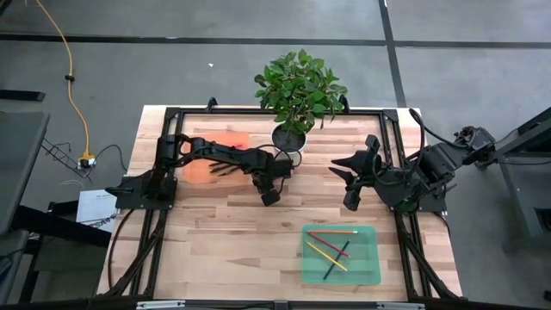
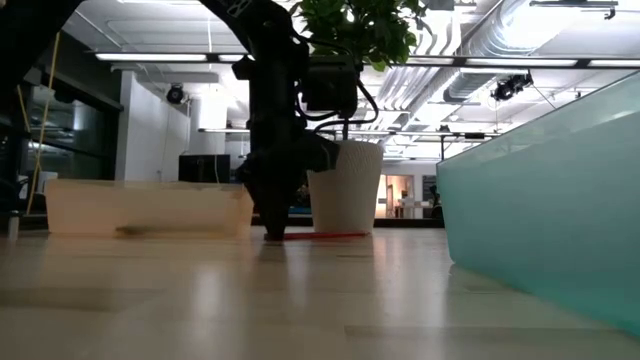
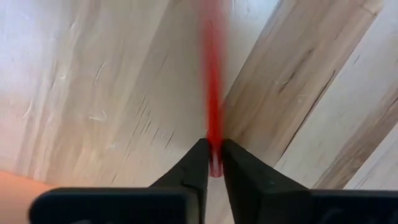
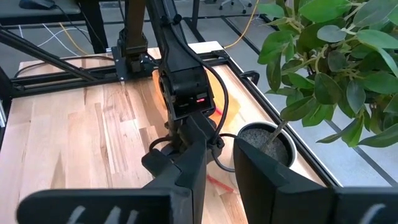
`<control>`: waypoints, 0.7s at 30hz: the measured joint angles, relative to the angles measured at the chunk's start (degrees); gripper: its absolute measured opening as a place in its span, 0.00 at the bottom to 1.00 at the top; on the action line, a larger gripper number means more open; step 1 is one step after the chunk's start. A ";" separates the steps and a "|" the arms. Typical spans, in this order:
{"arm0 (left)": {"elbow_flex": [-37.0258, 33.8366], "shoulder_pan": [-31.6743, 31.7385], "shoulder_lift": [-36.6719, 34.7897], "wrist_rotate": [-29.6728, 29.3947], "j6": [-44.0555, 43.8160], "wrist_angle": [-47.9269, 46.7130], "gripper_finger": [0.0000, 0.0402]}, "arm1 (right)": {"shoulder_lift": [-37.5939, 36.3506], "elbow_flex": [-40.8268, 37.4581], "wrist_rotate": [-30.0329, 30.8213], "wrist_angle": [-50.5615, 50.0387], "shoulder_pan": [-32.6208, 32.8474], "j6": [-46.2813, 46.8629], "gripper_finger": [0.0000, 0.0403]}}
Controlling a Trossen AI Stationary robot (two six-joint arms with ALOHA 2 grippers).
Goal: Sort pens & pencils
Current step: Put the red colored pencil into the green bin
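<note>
My left fingers are pinching one end of a red pencil, which is lying flat on the wooden bench and stretching straight ahead from my fingertips. The white plant pot is standing just beyond it. My right fingers are hanging spread apart and empty, well off to the side. More pencils are lying in the green tray, nearer my right fingers.

Red stick blurred (pen/pencil unclear); far end cut off at edge.
</note>
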 joint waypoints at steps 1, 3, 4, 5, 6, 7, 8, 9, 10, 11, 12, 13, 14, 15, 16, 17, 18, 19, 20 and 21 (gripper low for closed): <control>0.00 0.00 0.00 0.02 0.01 0.04 0.07 | 0.00 0.00 0.00 0.00 0.00 0.02 0.18; 0.00 -0.01 0.00 0.11 0.00 0.18 0.03 | 0.00 0.00 0.00 -0.01 -0.01 0.02 0.18; 0.00 -0.04 0.00 0.27 0.02 0.35 0.02 | 0.00 0.00 0.00 0.00 -0.03 0.02 0.18; 0.02 -0.13 0.00 0.39 0.01 0.46 0.02 | 0.00 0.00 0.01 -0.02 -0.04 0.01 0.18; 0.02 -0.33 0.00 0.50 0.00 0.61 0.02 | 0.00 0.00 0.03 -0.02 -0.07 0.00 0.18; 0.02 -0.40 -0.04 0.48 0.02 0.73 0.03 | 0.00 0.00 0.05 -0.02 -0.17 0.00 0.18; 0.02 -0.57 -0.04 0.55 0.01 0.86 0.04 | 0.00 0.00 0.08 -0.02 -0.20 0.00 0.18; 0.02 -0.77 -0.04 0.66 -0.02 1.02 0.05 | 0.00 0.00 0.34 -0.02 -0.20 -0.02 0.18; 0.02 -1.01 -0.04 0.84 -0.07 1.31 0.05 | 0.00 0.00 0.57 -0.02 -0.20 -0.22 0.18; 0.02 -1.15 -0.04 0.89 -0.16 1.59 0.06 | 0.00 0.00 0.70 -0.02 -0.20 -0.40 0.18; 0.02 -1.40 -0.04 1.01 -0.25 1.79 0.06 | 0.00 0.00 0.79 -0.02 -0.20 -0.44 0.18; 0.09 -1.76 -0.04 1.10 -0.37 1.80 0.05 | 0.00 0.00 0.79 -0.02 -0.20 -0.44 0.18; 0.22 -1.91 -0.04 1.28 -0.33 1.82 0.05 | 0.00 0.00 0.81 -0.02 -0.20 -0.44 0.18; 0.44 -2.27 -0.04 1.71 -0.13 1.79 0.04 | 0.00 0.00 0.82 -0.04 -0.20 -0.44 0.18; 0.71 -2.55 0.00 2.21 -0.11 1.77 0.03 | 0.00 0.00 0.86 -0.04 -0.20 -0.44 0.18; 1.00 -2.83 0.02 2.65 -0.10 1.77 0.02 | 0.00 0.00 0.86 -0.02 -0.20 -0.44 0.18; 1.37 -3.22 0.02 2.85 0.04 1.74 0.01 | 0.00 0.00 0.86 -0.02 -0.20 -0.44 0.18; 1.82 -3.30 0.02 2.82 0.36 1.71 0.01 | 0.00 0.00 0.86 -0.02 -0.20 -0.44 0.18; 2.30 -3.58 0.02 2.89 0.95 1.66 0.01 | 0.00 0.00 0.87 -0.04 -0.20 -0.44 0.18; 2.78 -3.88 0.02 2.63 1.22 1.50 0.01 | 0.00 0.00 0.87 -0.04 -0.20 -0.44 0.18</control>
